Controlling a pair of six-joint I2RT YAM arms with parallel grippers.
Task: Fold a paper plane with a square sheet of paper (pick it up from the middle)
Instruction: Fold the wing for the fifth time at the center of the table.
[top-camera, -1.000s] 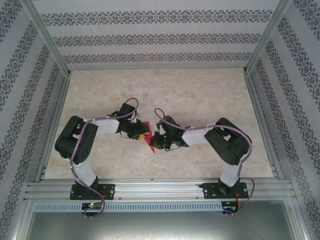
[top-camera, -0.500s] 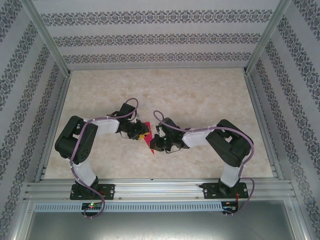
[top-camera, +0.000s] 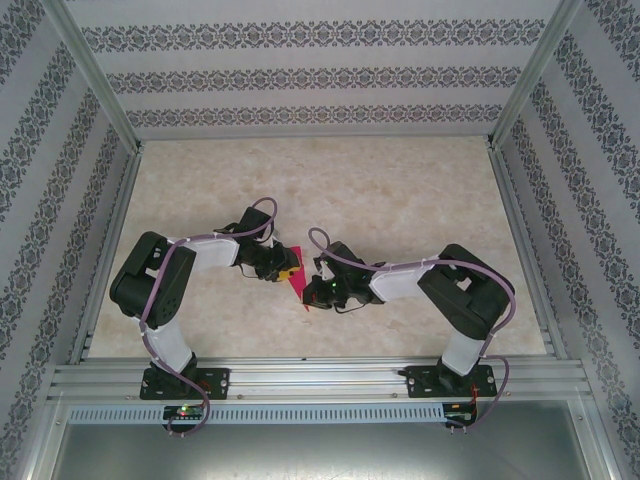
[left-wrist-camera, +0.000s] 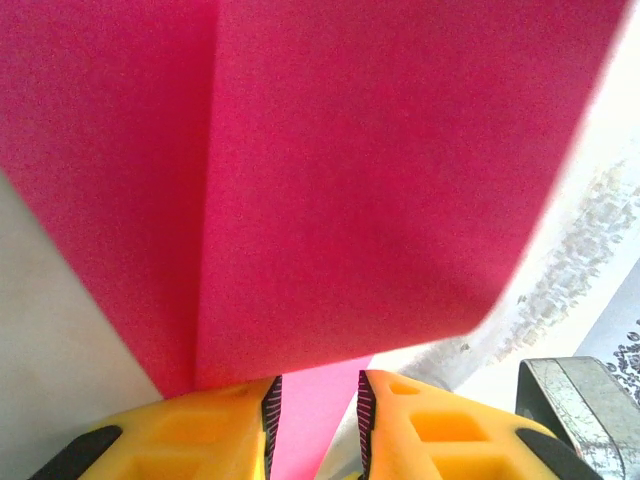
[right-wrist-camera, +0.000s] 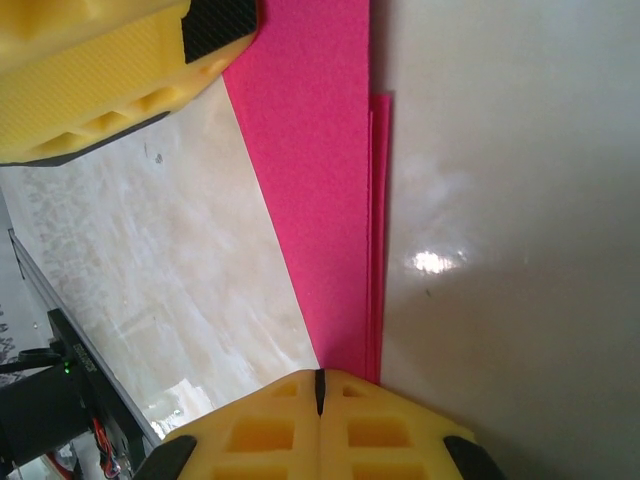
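Step in hand, as I judge it: mid-fold, setting a lengthwise crease.

The square sheet of paper (top-camera: 297, 277) lies near the middle of the tabletop (top-camera: 400, 190), between the two arms, already doubled over.

Left gripper (left-wrist-camera: 313, 390): jaws part-way apart, pink paper in the gap. I cannot tell whether they bear on it.

Right gripper (right-wrist-camera: 320, 378): closed, tips together at the narrow end of the folded strip, nothing visibly between them.

Next move, I reckon: run the closed tips along the fold with light, even pressure while the left steadies the sheet. Too much drag would skew it.

Views: the left wrist gives the crease line. The right wrist gives the stacked layer edges. Overhead gives the arms' layout, the fold too small to read.
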